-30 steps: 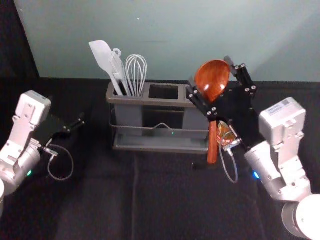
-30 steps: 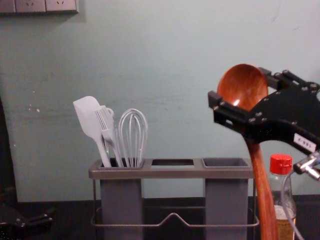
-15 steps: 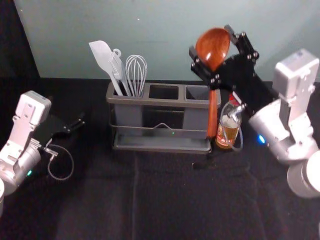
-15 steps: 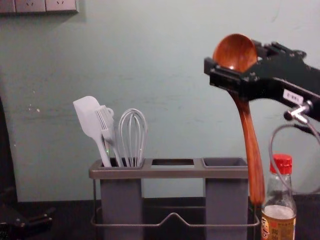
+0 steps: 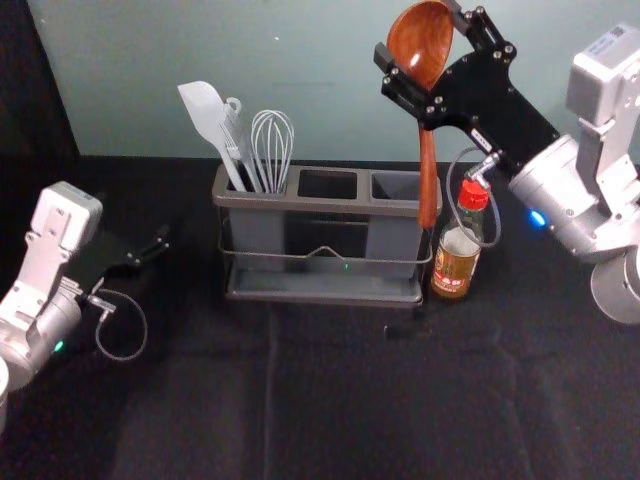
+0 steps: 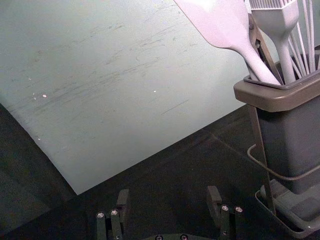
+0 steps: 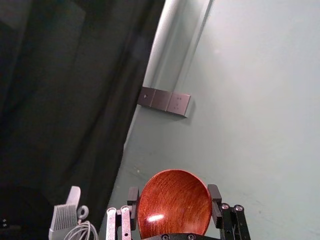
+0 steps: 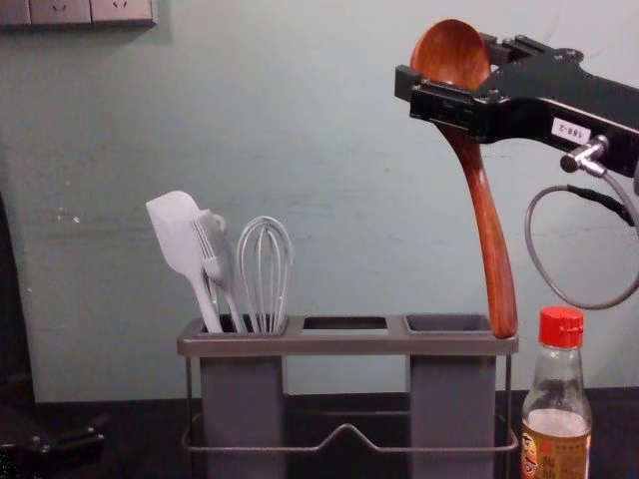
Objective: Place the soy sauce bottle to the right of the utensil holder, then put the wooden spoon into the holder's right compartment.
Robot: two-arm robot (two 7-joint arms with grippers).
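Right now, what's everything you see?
Utensil holder: one, grey, middle
Wooden spoon: one, brown, aloft near holder's right end
Soy sauce bottle: one, clear, red cap, right of holder
Spatula, brush, whisk, ringed tool: one each, pale, left compartment
Wall: one, green, behind
Wall plates: three, grey, on wall
Cloth: one, black, underneath
Curtain: one, black, left
Arms: two, silver, either side
Right claw: one, black, around spoon
Left claw: one, black, open, left of holder
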